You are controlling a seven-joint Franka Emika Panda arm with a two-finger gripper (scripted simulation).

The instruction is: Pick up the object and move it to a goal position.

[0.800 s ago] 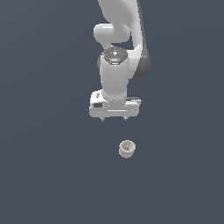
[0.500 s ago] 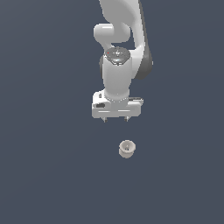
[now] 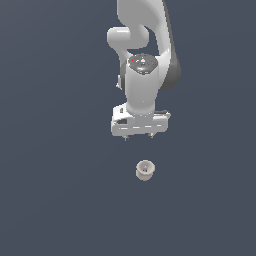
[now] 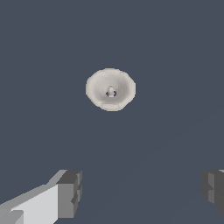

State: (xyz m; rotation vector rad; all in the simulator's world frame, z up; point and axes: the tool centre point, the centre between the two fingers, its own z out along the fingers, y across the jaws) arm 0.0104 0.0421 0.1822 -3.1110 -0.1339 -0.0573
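Observation:
The object [image 3: 145,170] is a small off-white cup-like piece that stands upright on the dark floor, its hollow rim facing up. It shows in the wrist view [image 4: 110,89] as a round bowl with a small nub in its middle. My gripper [image 3: 138,137] hangs from the white arm above the floor, a short way behind the object in the exterior view, and does not touch it. It is open and empty. In the wrist view its two dark fingertips [image 4: 70,191] stand wide apart, with the object lying beyond the gap between them.
The floor [image 3: 50,200] is a plain dark grey-blue surface. No goal marker shows in either view.
The arm and gripper have shifted slightly toward the exterior view's right, nearer above the object. The object has not moved.

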